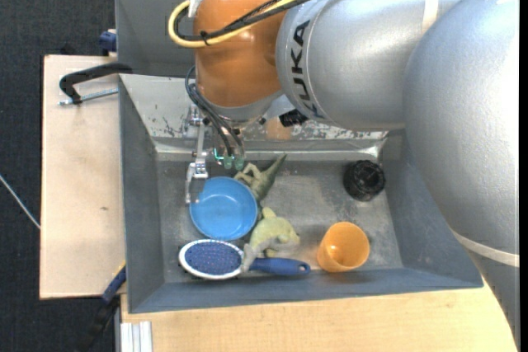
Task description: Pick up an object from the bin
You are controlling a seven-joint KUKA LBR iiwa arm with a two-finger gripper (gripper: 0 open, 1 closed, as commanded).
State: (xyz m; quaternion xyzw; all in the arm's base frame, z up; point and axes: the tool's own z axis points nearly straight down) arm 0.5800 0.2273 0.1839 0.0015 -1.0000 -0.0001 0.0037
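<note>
The silver arm (pixel 371 53) of smooth, rounded metal reaches in from the right and bends down into the grey bin (pixel 136 202). Its glossy orange wrist cover (pixel 235 45) aims the hand (pixel 213 169) straight down near the far wall. Whether the hand is spread or clenched cannot be told. It hangs over the far rim of a blue plastic bowl (pixel 223 210) — round, mouth up — at the bin's left middle. Just right of it lies a green toy dinosaur (pixel 262 175), its long body slanting toward the far right.
</note>
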